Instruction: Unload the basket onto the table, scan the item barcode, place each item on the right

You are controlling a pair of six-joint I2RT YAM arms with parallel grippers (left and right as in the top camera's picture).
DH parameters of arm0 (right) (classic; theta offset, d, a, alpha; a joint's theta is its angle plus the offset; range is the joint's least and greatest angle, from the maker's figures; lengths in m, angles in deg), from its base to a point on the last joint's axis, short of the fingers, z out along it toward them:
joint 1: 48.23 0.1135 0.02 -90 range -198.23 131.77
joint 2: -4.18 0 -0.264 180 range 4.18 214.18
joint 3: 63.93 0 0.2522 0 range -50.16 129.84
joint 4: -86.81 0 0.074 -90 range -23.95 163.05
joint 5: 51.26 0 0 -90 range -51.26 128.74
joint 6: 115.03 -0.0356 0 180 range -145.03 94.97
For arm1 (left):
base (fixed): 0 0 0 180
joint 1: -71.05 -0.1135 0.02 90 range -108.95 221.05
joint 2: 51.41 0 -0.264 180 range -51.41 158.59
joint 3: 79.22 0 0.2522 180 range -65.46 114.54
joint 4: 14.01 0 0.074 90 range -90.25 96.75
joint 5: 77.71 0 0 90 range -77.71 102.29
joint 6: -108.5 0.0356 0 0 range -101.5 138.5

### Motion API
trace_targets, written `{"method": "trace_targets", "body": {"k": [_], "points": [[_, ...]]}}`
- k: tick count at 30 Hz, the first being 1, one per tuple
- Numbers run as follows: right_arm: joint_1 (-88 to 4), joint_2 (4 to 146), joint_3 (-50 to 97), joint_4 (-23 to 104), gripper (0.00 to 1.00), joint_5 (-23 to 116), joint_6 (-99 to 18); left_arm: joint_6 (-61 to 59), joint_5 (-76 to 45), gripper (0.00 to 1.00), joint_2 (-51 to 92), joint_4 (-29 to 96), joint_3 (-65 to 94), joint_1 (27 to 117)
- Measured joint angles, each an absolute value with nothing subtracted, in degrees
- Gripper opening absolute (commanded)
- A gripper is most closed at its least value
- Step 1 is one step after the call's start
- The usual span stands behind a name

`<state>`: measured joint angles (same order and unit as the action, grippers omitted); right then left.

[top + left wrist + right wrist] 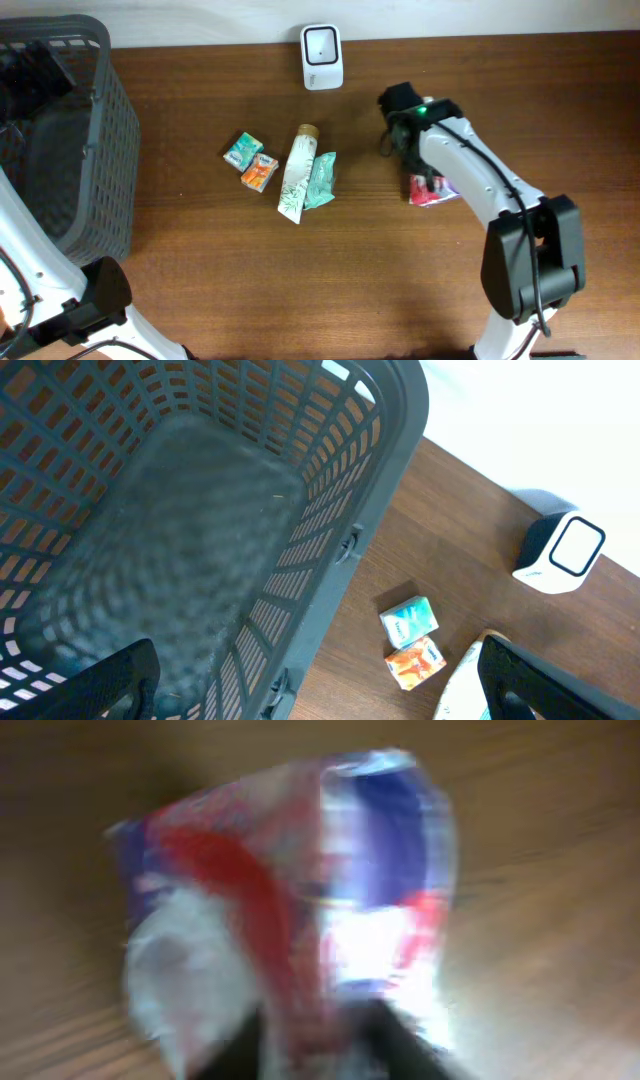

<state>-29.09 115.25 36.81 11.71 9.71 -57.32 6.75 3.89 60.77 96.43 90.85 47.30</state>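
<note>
Motion-blurred close-up of a crumpled red, white and blue foil packet (290, 900) on a brown wooden worktop (545, 970).
The packet fills the centre, with blue toward 1 o'clock, a red band left of centre and white at 8 o'clock. Dark parts of the right claw (320, 1058) show at 6 o'clock.

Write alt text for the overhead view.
The right arm reaches over a red, white and blue packet on a wooden table. A white scanner sits at the far edge, a tube and small packets mid-table, a grey basket left.
</note>
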Motion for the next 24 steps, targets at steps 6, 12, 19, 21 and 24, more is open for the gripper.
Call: {"method": "trace_targets", "body": {"k": [6, 12, 19, 21, 24], "points": [[-20.68, 115.25, 37.34, 14.53, 0.84, 17.31, -56.25, 6.77, 3.91, 0.99, 60.77, 96.43, 90.85, 47.3], [-18.27, 115.25, 44.51, 14.42, 0.86, 31.32, -51.51, 6.75, 3.91, 0.99, 60.77, 96.43, 90.85, 47.3], [-21.92, 115.25, 55.17, 7.77, 0.98, 31.89, -48.69, 6.75, 3.91, 0.99, 60.77, 96.43, 90.85, 47.3], [-25.79, 115.25, 55.81, 5.65, 0.99, 31.35, -47.73, 6.75, 3.89, 0.99, 60.77, 96.43, 90.85, 47.3], [-34.21, 115.25, 55.79, 4.52, 0.99, 35.98, -45.78, 6.75, 3.91, 0.99, 60.77, 96.43, 90.85, 47.3]]}}
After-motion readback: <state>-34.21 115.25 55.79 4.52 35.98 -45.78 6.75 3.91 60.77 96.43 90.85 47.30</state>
